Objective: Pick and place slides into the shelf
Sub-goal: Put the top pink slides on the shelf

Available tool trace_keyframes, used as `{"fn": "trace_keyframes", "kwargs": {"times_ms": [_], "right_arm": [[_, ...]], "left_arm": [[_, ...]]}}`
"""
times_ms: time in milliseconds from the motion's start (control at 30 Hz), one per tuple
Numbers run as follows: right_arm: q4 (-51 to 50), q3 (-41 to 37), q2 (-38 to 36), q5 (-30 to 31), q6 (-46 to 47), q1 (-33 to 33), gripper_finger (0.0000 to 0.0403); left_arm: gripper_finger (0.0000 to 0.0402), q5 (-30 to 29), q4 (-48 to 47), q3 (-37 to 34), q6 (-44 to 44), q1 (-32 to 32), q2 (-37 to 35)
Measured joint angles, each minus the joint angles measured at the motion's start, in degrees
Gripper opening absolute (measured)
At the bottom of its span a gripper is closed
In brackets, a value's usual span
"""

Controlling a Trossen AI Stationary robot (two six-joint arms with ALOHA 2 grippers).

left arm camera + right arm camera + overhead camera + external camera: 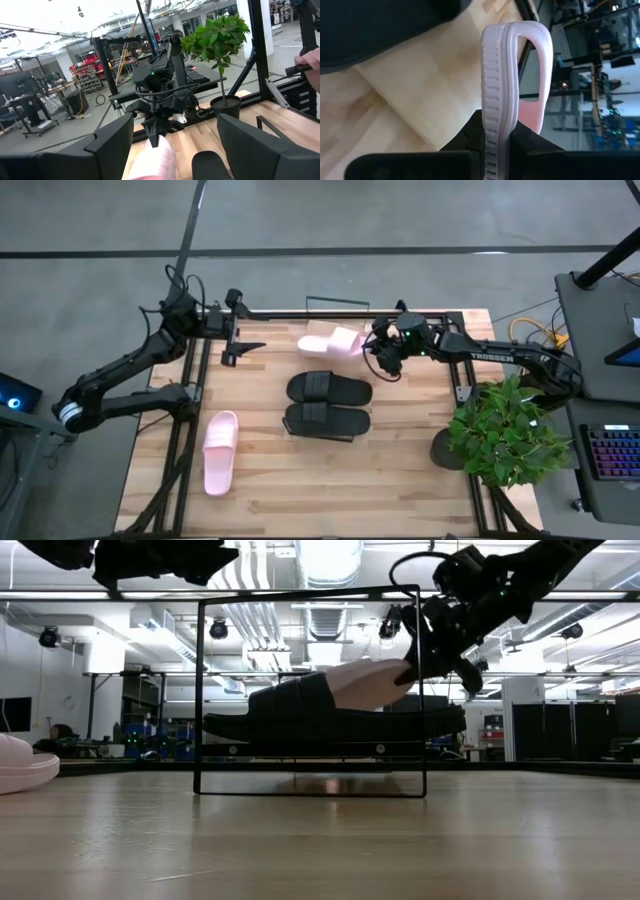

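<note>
You see one pink slide [332, 342] held up by the right pincer at the worktop's far side, beside the wire shelf [336, 305]; two black slides [329, 403] lie mid-worktop; the other pink slide [220, 451] lies flat near the left edge.

In the low view the loose pink slide [25, 762] is cut off by the edge at nine o'clock, only its rounded end showing. The shelf [310, 690] shows there only as a thin black wire frame; its wood panel cannot be made out. In the right wrist view the right pincer [496, 142] hides the lower part of the held pink slide [496, 90]. In the left wrist view the same slide is cut off at six o'clock. The potted plant [500, 430] hides the worktop [400, 490] corner beneath its leaves.
</note>
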Motion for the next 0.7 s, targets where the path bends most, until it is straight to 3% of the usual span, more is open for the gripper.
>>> {"fn": "trace_keyframes", "kwargs": {"times_ms": [400,700], "right_arm": [[0.0,-3.9,0.5,-10.8,-2.7,-4.6,0.0028],[-0.2,-4.7,3.0,-13.5,-3.4,-7.9,0.0028]], "left_arm": [[0.0272,0.0,0.0,0.0,0.0,0.0,1.6],[0.0272,0.0,0.1,0.0,0.0,0.0,2.0]]}}
